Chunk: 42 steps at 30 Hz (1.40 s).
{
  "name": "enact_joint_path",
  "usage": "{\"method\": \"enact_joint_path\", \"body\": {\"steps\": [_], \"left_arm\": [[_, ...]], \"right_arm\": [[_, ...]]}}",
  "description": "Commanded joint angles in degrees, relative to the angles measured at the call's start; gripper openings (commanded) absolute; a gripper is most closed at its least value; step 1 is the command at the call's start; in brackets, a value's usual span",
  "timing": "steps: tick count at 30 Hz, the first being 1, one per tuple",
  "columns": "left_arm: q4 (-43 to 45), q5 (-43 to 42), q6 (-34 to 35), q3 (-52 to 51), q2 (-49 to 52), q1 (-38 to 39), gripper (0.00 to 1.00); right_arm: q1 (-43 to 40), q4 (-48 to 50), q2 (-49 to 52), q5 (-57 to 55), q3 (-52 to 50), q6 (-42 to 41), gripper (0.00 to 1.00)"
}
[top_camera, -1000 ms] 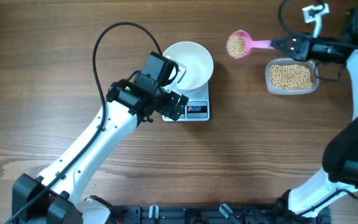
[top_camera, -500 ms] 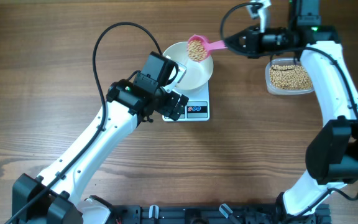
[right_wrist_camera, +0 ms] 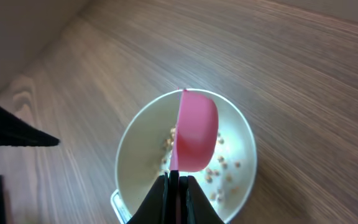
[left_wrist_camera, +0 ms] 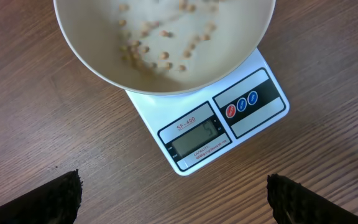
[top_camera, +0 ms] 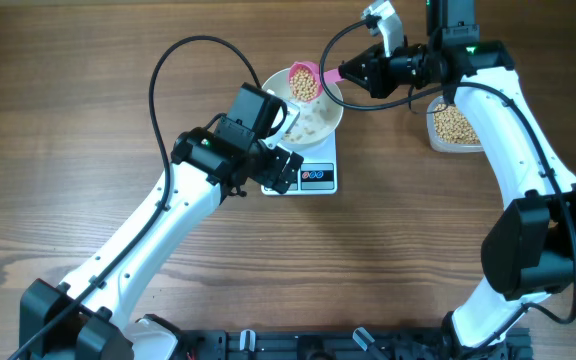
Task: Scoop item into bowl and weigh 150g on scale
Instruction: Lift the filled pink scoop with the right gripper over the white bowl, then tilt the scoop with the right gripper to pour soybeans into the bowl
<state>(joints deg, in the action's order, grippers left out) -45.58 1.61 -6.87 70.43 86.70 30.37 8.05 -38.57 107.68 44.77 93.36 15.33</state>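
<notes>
The white bowl stands on the small white scale, whose display is lit. My right gripper is shut on the handle of a pink scoop. The scoop is tipped on its side over the bowl, and tan beans are scattered on the bowl's floor. More beans show blurred in the left wrist view. My left gripper hangs open just in front of the scale, its fingers wide apart with bare table between them.
A clear plastic tub full of the same beans sits to the right of the bowl, partly under the right arm. The left arm and its black cable cross the table's left half. The scale's red and blue buttons face the left gripper.
The right arm swung left from beside the tub to above the bowl, carrying the loaded scoop. The scoop has tipped and beans now lie in the bowl. The left arm stayed still.
</notes>
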Motion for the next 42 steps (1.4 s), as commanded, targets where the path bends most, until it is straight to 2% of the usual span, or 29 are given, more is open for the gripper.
{"method": "enact_joint_path", "body": {"steps": [1, 10, 14, 22, 24, 28, 31, 35, 38, 42], "left_arm": [[0.2, -0.5, -0.4, -0.1, 0.6, -0.3, 1.0], [0.2, -0.5, -0.4, -0.1, 0.6, -0.3, 1.0], [0.2, -0.5, -0.4, -0.1, 0.6, -0.3, 1.0], [0.1, -0.5, -0.4, -0.1, 0.6, -0.3, 1.0], [0.1, -0.5, -0.4, -0.1, 0.6, -0.3, 1.0], [0.1, -0.5, -0.4, -0.1, 0.6, -0.3, 1.0], [0.1, -0.5, -0.4, -0.1, 0.6, -0.3, 1.0], [0.1, -0.5, -0.4, -0.1, 0.6, -0.3, 1.0], [0.1, -0.5, -0.4, -0.1, 0.6, -0.3, 1.0], [0.1, -0.5, -0.4, -0.1, 0.6, -0.3, 1.0]], "right_arm": [[0.2, 0.3, -2.1, -1.8, 1.6, 1.3, 0.04], [5.2, -1.3, -8.0, -14.0, 1.6, 9.6, 0.04], [6.9, -2.1, -9.1, -20.5, 1.6, 10.2, 0.04], [8.7, -6.0, -9.3, -21.6, 1.6, 13.4, 0.04], [8.8, -7.5, -9.6, -21.6, 1.6, 17.3, 0.04], [8.8, -6.8, -9.8, -21.0, 1.6, 16.0, 0.04], [9.5, -8.6, -9.8, -19.5, 1.6, 20.7, 0.04], [9.7, -6.1, -9.8, -19.2, 1.6, 17.7, 0.04], [11.4, -8.2, -10.2, -21.5, 1.6, 23.6, 0.04], [12.0, -5.3, -10.4, -26.0, 1.6, 20.3, 0.04]]}}
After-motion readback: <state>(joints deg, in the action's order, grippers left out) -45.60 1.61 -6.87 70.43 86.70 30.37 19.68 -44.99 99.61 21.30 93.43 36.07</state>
